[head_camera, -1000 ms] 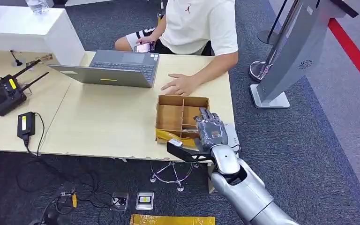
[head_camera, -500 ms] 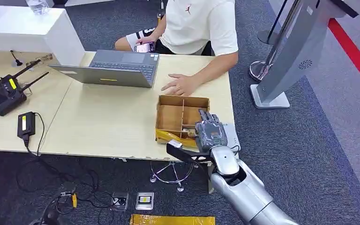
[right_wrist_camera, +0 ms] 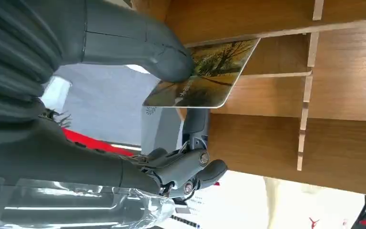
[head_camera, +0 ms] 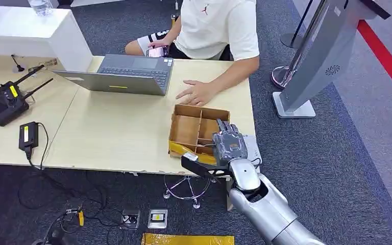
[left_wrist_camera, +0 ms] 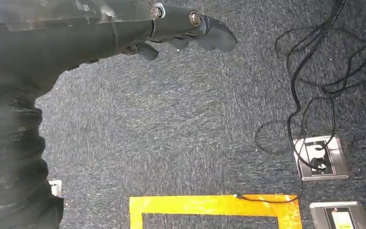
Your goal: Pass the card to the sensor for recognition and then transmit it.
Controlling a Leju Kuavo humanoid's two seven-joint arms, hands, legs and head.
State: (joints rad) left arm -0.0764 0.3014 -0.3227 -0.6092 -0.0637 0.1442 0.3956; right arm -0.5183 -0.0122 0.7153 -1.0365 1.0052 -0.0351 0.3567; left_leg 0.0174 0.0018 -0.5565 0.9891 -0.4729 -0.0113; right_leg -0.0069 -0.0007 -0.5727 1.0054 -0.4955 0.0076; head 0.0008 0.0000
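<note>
My right hand (head_camera: 228,145) hovers over the near right compartments of a divided cardboard box (head_camera: 186,127) at the table's front edge. In the right wrist view the thumb (right_wrist_camera: 162,57) and a finger beneath pinch a card (right_wrist_camera: 209,78) printed with a yellow-green tree picture, held just above the box's wooden dividers (right_wrist_camera: 310,71). A flat grey pad (head_camera: 254,147) lies on the table beside the box, under the hand. My left hand (left_wrist_camera: 186,24) hangs over the carpet, fingers loosely spread, holding nothing.
A person sits at the far side, one hand (head_camera: 196,93) flat on the table just behind the box. An open laptop (head_camera: 127,74), a black router (head_camera: 5,104) and a black adapter (head_camera: 28,135) lie to the left. A grey kiosk (head_camera: 316,56) stands to the right.
My right hand has drawn back slightly toward the table's front edge with the card. The cardboard box has turned a little.
</note>
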